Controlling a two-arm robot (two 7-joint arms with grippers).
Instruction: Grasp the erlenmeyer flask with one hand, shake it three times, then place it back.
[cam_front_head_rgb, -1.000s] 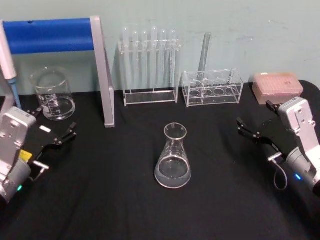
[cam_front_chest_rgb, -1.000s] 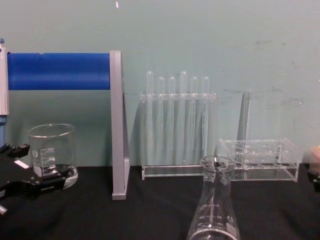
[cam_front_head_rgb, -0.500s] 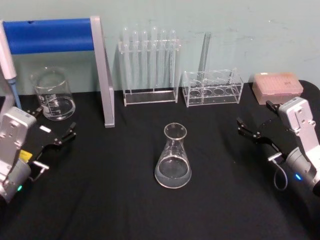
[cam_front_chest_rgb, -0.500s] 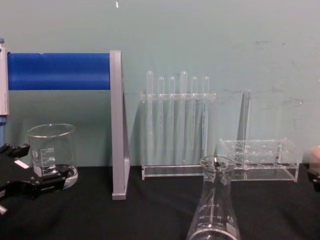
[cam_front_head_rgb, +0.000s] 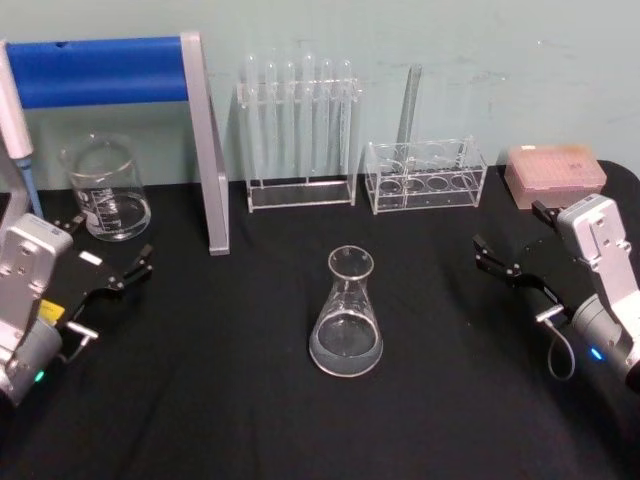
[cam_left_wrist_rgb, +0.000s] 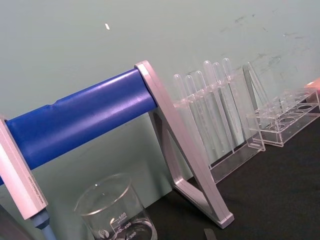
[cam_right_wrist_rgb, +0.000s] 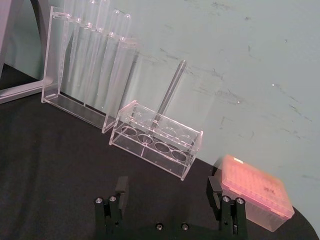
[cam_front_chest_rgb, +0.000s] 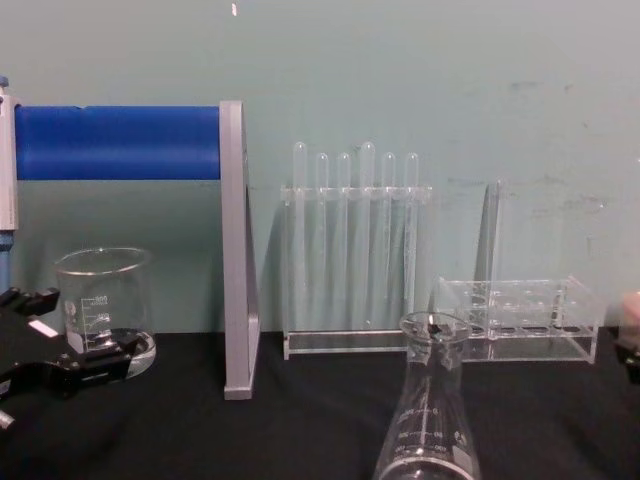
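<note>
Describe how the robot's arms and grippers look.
Both arms have silver-grey boxy wrist housings and black two-fingered grippers. The left gripper bears a small white label, with a yellow sticker and green light behind it. The right gripper has a looped grey cable and blue light behind it.

Clear erlenmeyer flask (cam_front_head_rgb: 346, 330), black table (cam_front_head_rgb: 200, 400), blue bar (cam_front_head_rgb: 100, 70), pink box (cam_front_head_rgb: 555, 172).

**Q:** Tabletop (cam_front_head_rgb: 220, 400) covering?
**A:** Black cloth, matt, smooth.
**Q:** Vessels?
**A:** Flask (cam_front_head_rgb: 346, 325) and beaker (cam_front_head_rgb: 105, 190): clear glossy glass, white printed marks.
**Q:** Racks?
**A:** Tall rack (cam_front_head_rgb: 298, 190) and low rack (cam_front_head_rgb: 425, 185): clear glossy plastic.
**Q:** Remainder?
**A:** Stand upright (cam_front_head_rgb: 208, 150): grey, satin, metal-looking. Bar (cam_front_head_rgb: 100, 70): blue, smooth. Box (cam_front_head_rgb: 555, 170), far right corner: pink translucent plastic.
</note>
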